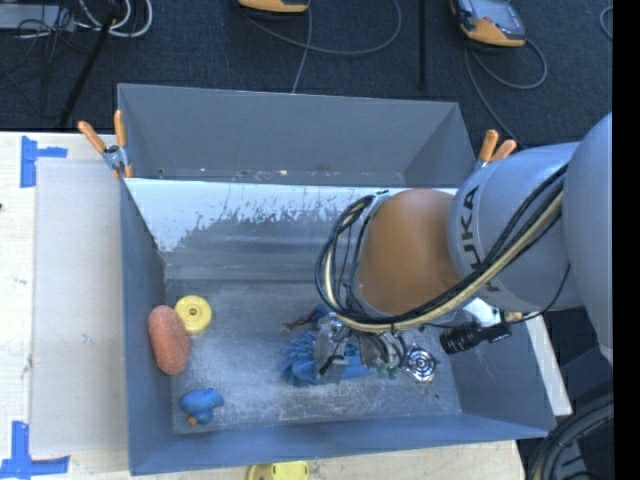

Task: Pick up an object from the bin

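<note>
In the camera view the grey bin [290, 158] has most of its floor bare, with a few loose things along the near side. The arm [520, 228] comes in from the right and bends down over the bin's near right part. Its wrist carries an orange cover [405, 253], and black and pale cables [335, 268] loop round the cover's left side.

Below the cover the pincer [333, 353] is down at the floor, against a crumpled blue thing [300, 360]. This thing lies near the middle of the near side, somewhat right of centre. The pincer's tip sits on or in its right half, and the blue spreads out to the left from under it. Whether the pincer is apart, together or clamped on the blue thing I cannot tell, since the wrist and the dark parts there hide the tip. The blue thing rests on the floor.

Just right of the pincer, under the wrist, lies a small shiny metal piece [421, 366], close to the right wall.

Well apart, toward the left wall, are three more things. A yellow disc [193, 314] touches or nearly touches the upper end of an orange-brown oblong [168, 339]. A small blue lump [202, 403] lies below them, near the front wall.
</note>
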Controlling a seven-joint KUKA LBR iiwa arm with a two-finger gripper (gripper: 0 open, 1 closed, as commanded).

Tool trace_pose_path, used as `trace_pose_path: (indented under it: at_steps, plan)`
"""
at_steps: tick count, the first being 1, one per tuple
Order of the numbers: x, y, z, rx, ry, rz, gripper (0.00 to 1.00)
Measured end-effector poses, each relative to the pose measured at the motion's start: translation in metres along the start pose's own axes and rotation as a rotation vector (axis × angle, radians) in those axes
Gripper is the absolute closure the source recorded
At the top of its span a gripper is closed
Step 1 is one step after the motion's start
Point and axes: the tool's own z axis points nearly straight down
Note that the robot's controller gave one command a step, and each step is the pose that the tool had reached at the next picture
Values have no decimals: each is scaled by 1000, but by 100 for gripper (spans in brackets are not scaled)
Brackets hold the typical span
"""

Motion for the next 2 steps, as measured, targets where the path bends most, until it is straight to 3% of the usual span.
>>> trace_pose_path:
  at_steps: [1, 2]
  plan:
    - [6, 10, -48, 2, 6, 10, 100]
    - [-14, 16, -105, -1, -2, 10, 100]
